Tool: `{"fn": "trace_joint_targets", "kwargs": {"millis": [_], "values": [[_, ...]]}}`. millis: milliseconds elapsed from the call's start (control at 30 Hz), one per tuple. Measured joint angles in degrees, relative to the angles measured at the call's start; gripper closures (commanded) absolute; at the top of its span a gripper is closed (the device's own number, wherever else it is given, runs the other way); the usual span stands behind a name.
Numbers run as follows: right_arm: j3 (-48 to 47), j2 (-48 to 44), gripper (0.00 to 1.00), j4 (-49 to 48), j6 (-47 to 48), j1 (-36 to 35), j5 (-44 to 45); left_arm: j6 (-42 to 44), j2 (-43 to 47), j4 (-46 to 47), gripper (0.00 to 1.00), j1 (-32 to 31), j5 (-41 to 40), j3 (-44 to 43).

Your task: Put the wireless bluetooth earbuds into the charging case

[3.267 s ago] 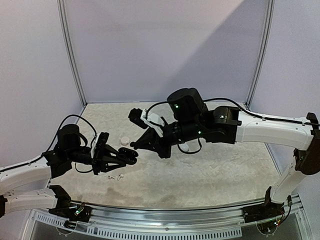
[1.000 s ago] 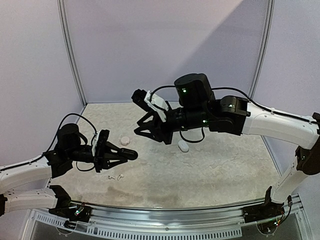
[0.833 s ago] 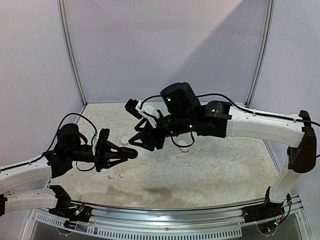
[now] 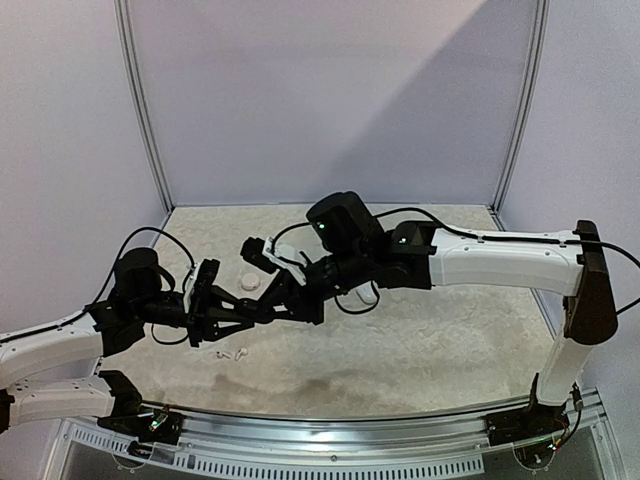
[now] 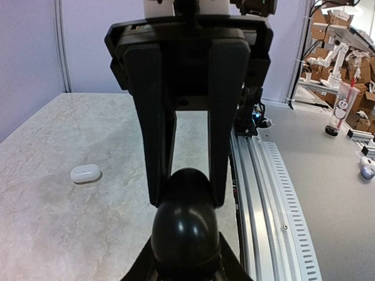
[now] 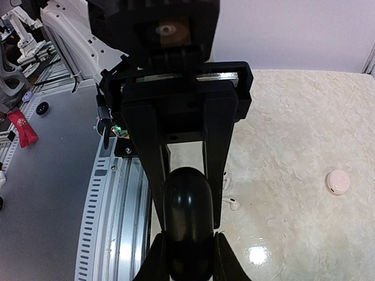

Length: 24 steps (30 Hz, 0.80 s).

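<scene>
Pincers (image 4: 268,310) on black case (image 5: 184,228); earbuds (image 6: 234,204) near

A pale marbled tabletop (image 4: 430,340) fills the enclosure, with plain lilac walls (image 4: 330,100) behind it and to both sides. A slim metal left post (image 4: 143,110) and right post (image 4: 521,100) rise from its far corners. A slotted metal rail (image 4: 330,440) runs along the near edge. Beyond the rail is a grey surface (image 5: 328,205). On it, a cup with a red straw (image 5: 339,108) stands near stacked cardboard boxes (image 5: 334,35), and a red strap (image 6: 21,127) lies there too.
</scene>
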State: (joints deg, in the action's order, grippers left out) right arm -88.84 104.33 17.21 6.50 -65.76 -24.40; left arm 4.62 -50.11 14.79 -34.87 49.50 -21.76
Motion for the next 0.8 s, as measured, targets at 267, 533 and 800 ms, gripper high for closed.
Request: {"fn": "trace_joint_targets", "kwargs": {"millis": [267, 533, 800], "values": [[0.68, 0.09, 1.0, 1.01, -4.76, 3.45, 1.4, -1.7, 0.0, -0.59, 0.01, -0.11, -8.07, -0.39], [10.08, -0.02, 1.0, 3.54, -18.95, 20.26, 4.94, -1.53, -2.34, -13.4, 0.01, 0.42, -23.45, -9.6], [17.53, 0.37, 0.98, 6.84, -32.26, 37.38, 3.63, -0.46, -21.05, -37.07, 0.07, 6.05, -33.64, -32.61]]}}
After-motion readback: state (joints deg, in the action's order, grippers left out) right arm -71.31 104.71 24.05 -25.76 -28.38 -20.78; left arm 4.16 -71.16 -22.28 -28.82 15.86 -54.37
